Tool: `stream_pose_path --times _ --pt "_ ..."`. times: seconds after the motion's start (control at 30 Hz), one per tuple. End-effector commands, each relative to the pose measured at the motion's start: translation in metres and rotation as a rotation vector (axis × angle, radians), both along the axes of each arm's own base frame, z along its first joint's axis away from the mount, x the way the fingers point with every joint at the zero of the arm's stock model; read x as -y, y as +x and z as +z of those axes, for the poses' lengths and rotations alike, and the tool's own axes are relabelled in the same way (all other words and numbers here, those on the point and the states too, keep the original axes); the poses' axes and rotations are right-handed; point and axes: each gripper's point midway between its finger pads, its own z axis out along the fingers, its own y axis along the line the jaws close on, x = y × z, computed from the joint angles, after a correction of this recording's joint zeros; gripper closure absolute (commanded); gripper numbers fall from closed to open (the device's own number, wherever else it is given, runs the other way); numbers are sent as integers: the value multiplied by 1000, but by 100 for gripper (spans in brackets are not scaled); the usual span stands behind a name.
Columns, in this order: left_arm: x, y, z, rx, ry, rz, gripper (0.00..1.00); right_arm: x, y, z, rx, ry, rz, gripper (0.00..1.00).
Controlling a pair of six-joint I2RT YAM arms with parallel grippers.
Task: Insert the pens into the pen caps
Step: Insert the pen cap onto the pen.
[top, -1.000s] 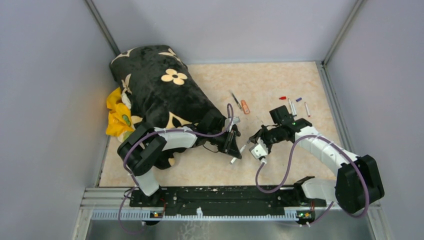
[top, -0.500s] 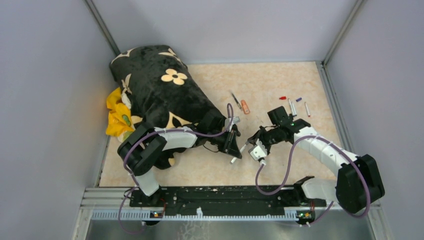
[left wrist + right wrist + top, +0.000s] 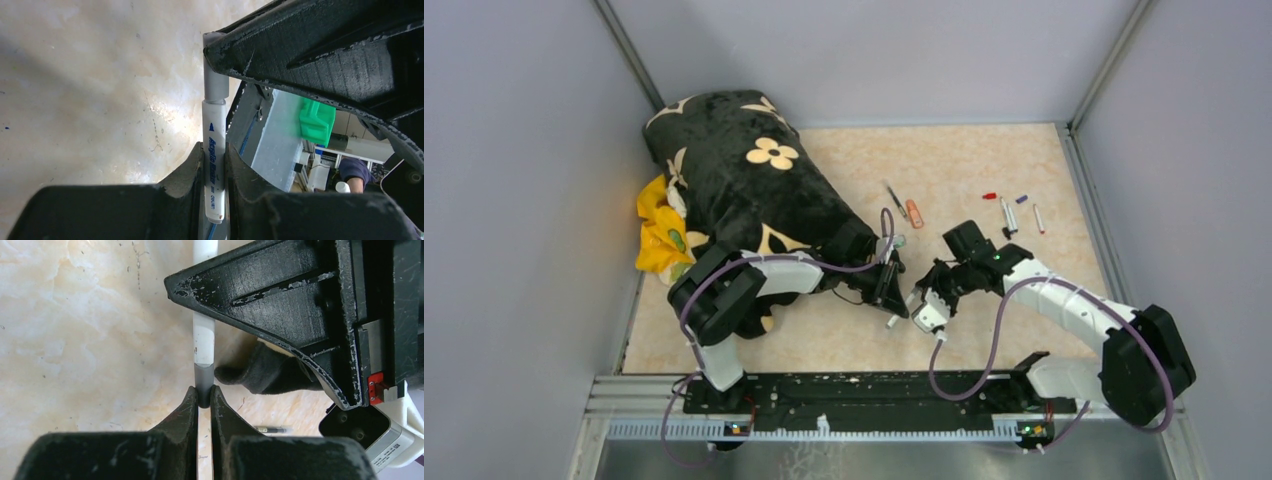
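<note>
The left gripper [image 3: 214,159] pinched a white marker [image 3: 215,130] by its barrel — the right gripper [image 3: 202,396] pinched the grey cap [image 3: 203,376] at its tip, above the beige table [image 3: 984,160] near the middle.

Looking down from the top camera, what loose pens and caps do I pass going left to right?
Dark pen → orange marker → red cap → white marker → purple cap → second white marker.
</note>
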Motion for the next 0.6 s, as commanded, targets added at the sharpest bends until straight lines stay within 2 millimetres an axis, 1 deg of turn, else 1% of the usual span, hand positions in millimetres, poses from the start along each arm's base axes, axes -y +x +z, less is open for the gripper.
stream_pose_path --times 0.0,0.1,0.2,0.33,0.4,0.5,0.57 --pt "16 10 17 51 -76 -17 100 -8 -5 0 7 5 15 100" --pt "18 13 16 77 -92 -21 100 -9 -10 3 8 3 42 100" --pt "21 17 13 138 -115 -40 100 -11 -17 11 7 -3 87 100" --pt "24 27 3 275 -91 -67 100 -13 -28 21 -11 -35 143 100" --pt "27 33 0 350 -68 -82 100 -12 -32 22 -22 -72 157 100" --pt "33 42 -1 475 -47 -99 100 -10 -34 21 -24 -144 156 100" --pt "37 47 2 539 -64 -102 100 -8 -30 22 -1 -189 137 100"
